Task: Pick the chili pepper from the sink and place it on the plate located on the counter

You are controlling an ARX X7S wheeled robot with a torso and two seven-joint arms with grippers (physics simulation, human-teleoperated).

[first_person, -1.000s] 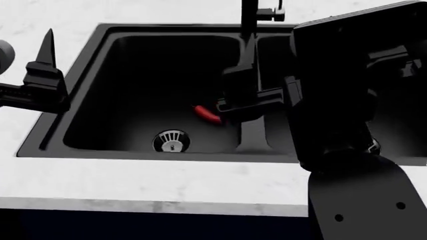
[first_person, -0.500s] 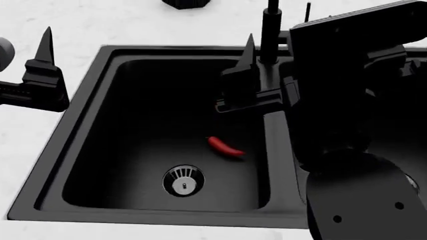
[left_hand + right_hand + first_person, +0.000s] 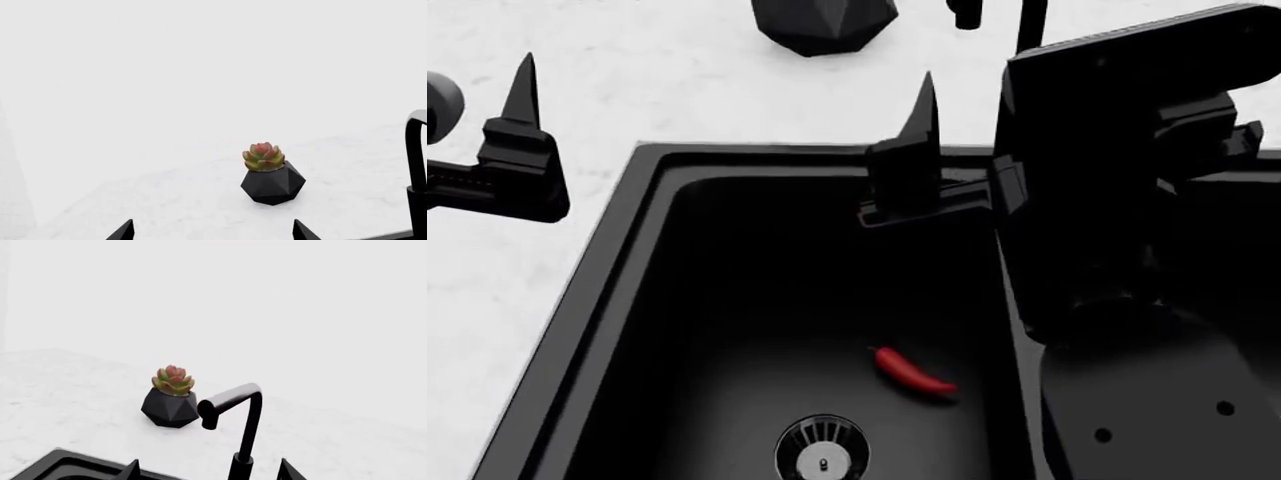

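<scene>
White marble-look stone with faint grey veining makes up your table, and the matte black sink is cut into it as a sharp-edged rectangle with steep, dull walls. Your chili pepper lies on the floor of the left basin: small, glossy red, slightly curved and tapering to a point, untouched by either arm. Just beside it, nearer the robot, sits the round silver drain strainer, ribbed and partly cut off by the edge of the head view. Behind the sink stands a faceted black pot holding a rosette succulent with green leaves tipped red. The thin black faucet rises next to it and bends over in a squared hook. Your left claw is out over the table to the left of the sink, its two pointed black tips set wide apart with nothing between them. Your right claw hangs above the sink's back edge, also spread wide and holding nothing, well above the chili. Beyond the table you have only a plain, featureless white wall.
</scene>
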